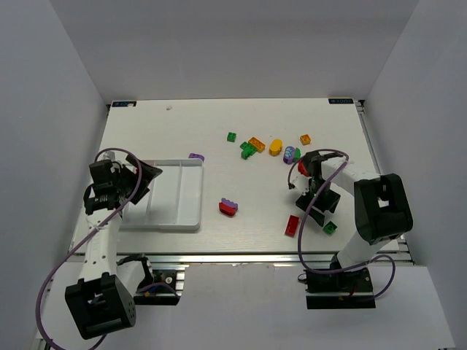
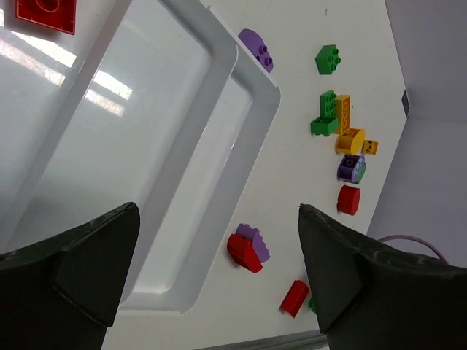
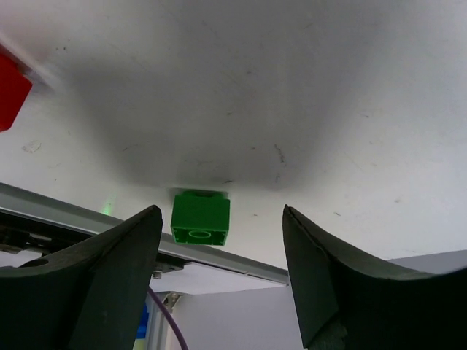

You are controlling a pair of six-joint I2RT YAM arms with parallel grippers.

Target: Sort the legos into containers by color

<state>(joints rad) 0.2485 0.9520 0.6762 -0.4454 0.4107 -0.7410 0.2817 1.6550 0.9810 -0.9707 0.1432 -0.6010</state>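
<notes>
From above, the tray [image 1: 182, 200] sits at the left, with the left gripper [image 1: 135, 182] over its left part. Most legos [image 1: 273, 147] lie loose further right, and a purple brick [image 1: 195, 156] is just beside the tray's far corner. The right gripper [image 1: 323, 211] hangs near the front edge by a green brick [image 1: 330, 227].

Left wrist: its fingers are spread wide and hold nothing; a red brick [image 2: 45, 12] lies in one compartment.

Right wrist: fingers apart either side of the green brick, which rests on the table, touching neither.

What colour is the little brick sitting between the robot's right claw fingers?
Green. The brick shows best in the right wrist view.
</notes>
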